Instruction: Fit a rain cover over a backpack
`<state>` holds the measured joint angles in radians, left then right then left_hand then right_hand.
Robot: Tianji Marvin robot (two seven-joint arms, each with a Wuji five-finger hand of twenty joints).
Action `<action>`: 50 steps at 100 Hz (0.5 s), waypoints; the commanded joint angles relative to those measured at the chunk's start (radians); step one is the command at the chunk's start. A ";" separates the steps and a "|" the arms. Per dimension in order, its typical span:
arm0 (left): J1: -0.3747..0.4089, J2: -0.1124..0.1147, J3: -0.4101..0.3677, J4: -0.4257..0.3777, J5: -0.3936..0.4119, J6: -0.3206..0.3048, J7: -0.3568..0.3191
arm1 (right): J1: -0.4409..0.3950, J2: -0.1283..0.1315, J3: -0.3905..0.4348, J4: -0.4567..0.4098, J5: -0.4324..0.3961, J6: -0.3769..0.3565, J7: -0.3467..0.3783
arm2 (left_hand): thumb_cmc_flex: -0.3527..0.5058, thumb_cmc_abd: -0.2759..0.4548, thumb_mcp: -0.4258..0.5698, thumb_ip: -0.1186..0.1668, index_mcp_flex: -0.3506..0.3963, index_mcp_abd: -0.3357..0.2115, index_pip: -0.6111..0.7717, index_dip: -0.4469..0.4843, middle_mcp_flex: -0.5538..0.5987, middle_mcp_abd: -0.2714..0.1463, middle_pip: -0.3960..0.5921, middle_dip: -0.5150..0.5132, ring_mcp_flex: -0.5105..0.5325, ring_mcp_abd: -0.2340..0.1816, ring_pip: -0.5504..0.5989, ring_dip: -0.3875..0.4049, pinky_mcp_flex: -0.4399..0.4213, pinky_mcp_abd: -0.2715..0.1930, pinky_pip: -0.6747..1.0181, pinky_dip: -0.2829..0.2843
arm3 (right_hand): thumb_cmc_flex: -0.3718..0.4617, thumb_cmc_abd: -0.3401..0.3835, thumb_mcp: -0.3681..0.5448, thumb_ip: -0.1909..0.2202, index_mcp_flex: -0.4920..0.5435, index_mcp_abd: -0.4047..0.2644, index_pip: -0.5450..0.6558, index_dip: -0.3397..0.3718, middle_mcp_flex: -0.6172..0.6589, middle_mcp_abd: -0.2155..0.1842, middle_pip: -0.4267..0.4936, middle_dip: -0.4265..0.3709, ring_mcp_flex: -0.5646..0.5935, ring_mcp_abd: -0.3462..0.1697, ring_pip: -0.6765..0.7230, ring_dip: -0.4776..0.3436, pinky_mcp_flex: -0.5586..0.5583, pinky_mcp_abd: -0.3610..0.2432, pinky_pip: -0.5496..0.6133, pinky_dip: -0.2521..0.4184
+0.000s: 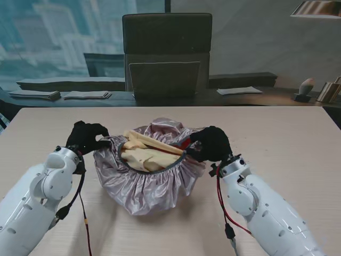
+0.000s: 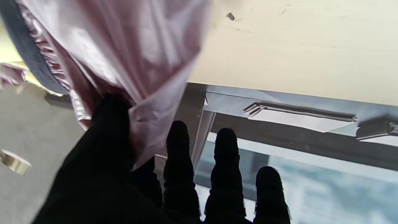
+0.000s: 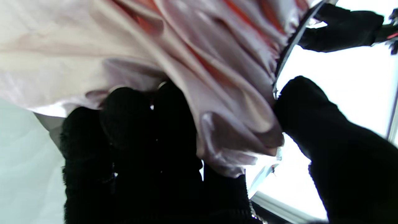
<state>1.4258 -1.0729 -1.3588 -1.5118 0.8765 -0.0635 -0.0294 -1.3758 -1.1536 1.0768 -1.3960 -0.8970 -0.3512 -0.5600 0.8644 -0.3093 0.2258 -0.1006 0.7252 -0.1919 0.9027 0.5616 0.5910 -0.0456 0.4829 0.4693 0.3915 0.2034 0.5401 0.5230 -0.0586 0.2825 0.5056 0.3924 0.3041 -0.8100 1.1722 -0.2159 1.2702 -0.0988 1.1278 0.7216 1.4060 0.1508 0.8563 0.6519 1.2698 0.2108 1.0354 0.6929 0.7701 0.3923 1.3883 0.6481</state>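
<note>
Stand view: backpack (image 1: 143,154) mid-table inside pink rain cover (image 1: 144,186), opening up. Left hand (image 1: 85,137) grips left rim, right hand (image 1: 211,144) grips right rim. Left wrist: thumb (image 2: 108,124) pinches cover fabric, other fingers straight. Right wrist: fingers (image 3: 130,124) and thumb clamp fabric.

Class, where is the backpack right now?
In the stand view, the backpack lies mid-table inside the rain cover, between the left hand and right hand.

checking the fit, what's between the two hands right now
In the stand view, the rain cover, opening up, with the cream backpack inside, spans from left hand to right hand.
</note>
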 commanded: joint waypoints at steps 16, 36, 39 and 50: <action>0.049 0.036 -0.007 -0.089 0.048 -0.046 -0.193 | 0.003 0.001 -0.021 -0.001 0.025 0.004 0.016 | -0.011 -0.010 0.031 0.006 0.004 -0.123 -0.001 -0.021 -0.010 0.006 -0.046 -0.024 0.028 -0.024 -0.052 -0.010 -0.017 0.013 0.054 -0.048 | 0.020 -0.002 0.011 0.031 0.054 0.019 0.012 -0.013 0.047 0.044 -0.014 -0.011 0.029 0.000 -0.007 -0.008 0.007 0.022 0.003 0.014; 0.099 0.063 -0.063 -0.216 0.025 -0.067 -0.418 | -0.001 -0.002 -0.020 -0.012 0.043 0.010 0.029 | -0.285 -0.258 0.258 0.003 -0.574 0.178 -0.454 -0.266 -0.425 0.112 -0.329 -0.168 -0.294 -0.026 -0.265 -0.114 -0.019 -0.010 -0.152 -0.116 | 0.023 -0.002 0.009 0.031 0.053 0.019 0.008 -0.018 0.047 0.047 -0.018 -0.014 0.030 0.003 -0.007 -0.008 0.010 0.024 0.003 0.013; 0.102 0.063 -0.068 -0.223 -0.005 -0.073 -0.418 | -0.002 -0.002 -0.020 -0.015 0.047 0.011 0.033 | -0.298 -0.277 0.259 -0.002 -0.572 0.199 -0.512 -0.305 -0.440 0.118 -0.359 -0.157 -0.306 -0.027 -0.288 -0.128 -0.020 -0.013 -0.176 -0.098 | 0.023 -0.001 0.008 0.031 0.053 0.021 0.006 -0.020 0.047 0.047 -0.019 -0.015 0.029 0.003 -0.009 -0.009 0.009 0.025 0.002 0.013; 0.100 0.058 -0.063 -0.236 -0.119 -0.095 -0.403 | -0.004 -0.003 -0.022 -0.020 0.053 0.015 0.041 | -0.329 -0.289 0.260 -0.013 -0.572 0.192 -0.541 -0.325 -0.456 0.116 -0.384 -0.130 -0.320 -0.030 -0.328 -0.145 -0.030 -0.016 -0.214 -0.075 | 0.025 0.000 0.008 0.030 0.054 0.024 0.006 -0.023 0.048 0.049 -0.021 -0.016 0.029 0.006 -0.010 -0.010 0.012 0.032 0.002 0.013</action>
<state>1.5298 -1.0075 -1.4290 -1.7308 0.7681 -0.1346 -0.4349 -1.3755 -1.1504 1.0590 -1.4043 -0.8454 -0.3406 -0.5347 0.5859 -0.5612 0.4841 -0.1006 0.1913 -0.0002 0.3859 0.2599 0.1736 0.0606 0.1229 0.3355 0.1135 0.1883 0.2538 0.3951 -0.0643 0.2741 0.3454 0.2963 0.3161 -0.8100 1.1722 -0.2158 1.2807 -0.0986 1.1265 0.7082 1.4061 0.1540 0.8450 0.6455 1.2699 0.2116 1.0270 0.6928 0.7733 0.3950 1.3878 0.6481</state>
